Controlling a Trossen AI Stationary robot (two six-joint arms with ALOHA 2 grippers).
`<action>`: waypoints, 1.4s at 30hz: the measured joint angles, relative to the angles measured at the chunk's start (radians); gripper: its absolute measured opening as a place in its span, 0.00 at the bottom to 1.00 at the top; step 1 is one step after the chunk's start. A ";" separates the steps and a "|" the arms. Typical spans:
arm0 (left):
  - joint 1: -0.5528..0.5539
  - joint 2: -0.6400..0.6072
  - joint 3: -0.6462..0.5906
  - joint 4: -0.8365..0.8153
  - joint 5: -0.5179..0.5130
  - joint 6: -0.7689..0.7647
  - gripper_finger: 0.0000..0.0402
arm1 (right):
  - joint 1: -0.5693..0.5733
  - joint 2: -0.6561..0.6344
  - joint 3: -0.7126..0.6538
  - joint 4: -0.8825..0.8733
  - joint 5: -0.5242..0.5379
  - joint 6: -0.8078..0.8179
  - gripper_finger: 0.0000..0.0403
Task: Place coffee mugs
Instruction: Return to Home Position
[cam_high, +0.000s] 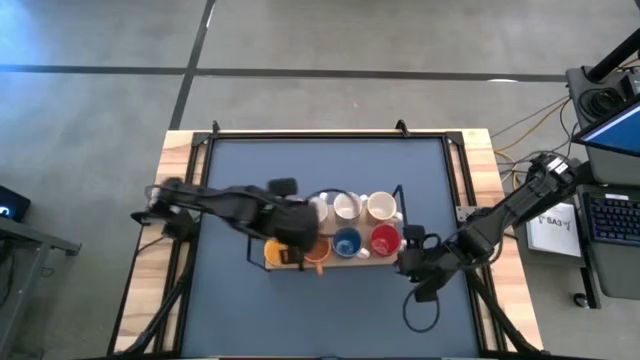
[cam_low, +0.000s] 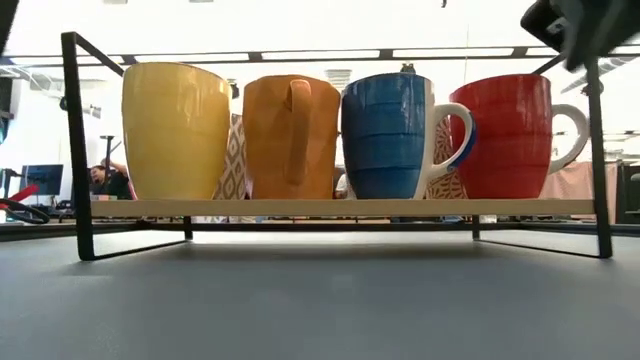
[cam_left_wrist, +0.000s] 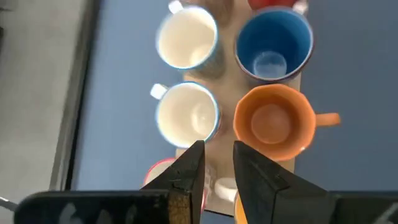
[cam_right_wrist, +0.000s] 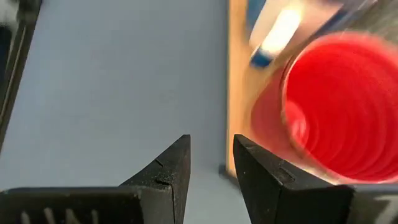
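Several coffee mugs stand upright in two rows on a wooden board (cam_high: 365, 259) inside a black wire rack. The near row holds a yellow-orange mug (cam_low: 175, 130), an orange mug (cam_low: 290, 135), a blue mug (cam_low: 385, 135) and a red mug (cam_low: 505, 135). White mugs (cam_high: 347, 207) fill the far row. My left gripper (cam_left_wrist: 217, 152) hovers open above the orange mug (cam_left_wrist: 273, 121) and a white mug (cam_left_wrist: 186, 118). My right gripper (cam_right_wrist: 211, 149) is open beside the red mug (cam_right_wrist: 339, 106), off the board's right end, over the mat.
The rack's black wire frame (cam_low: 75, 140) stands around the board, with uprights at both ends. The dark blue mat (cam_high: 330, 170) stretches beyond the rack toward the far edge. A laptop and papers (cam_high: 555, 230) sit off the table's right side.
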 joint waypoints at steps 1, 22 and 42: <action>-0.017 -0.036 -0.022 0.005 -0.025 -0.025 0.16 | -0.004 -0.016 -0.008 0.028 0.010 -0.007 0.28; -0.288 -0.953 -1.140 0.708 -0.298 -0.225 0.14 | -0.045 -0.340 -0.330 0.686 0.018 -0.271 0.28; -0.288 -1.611 -2.049 1.813 -0.279 0.302 0.11 | -0.045 -0.385 -0.575 1.050 0.023 -0.340 0.28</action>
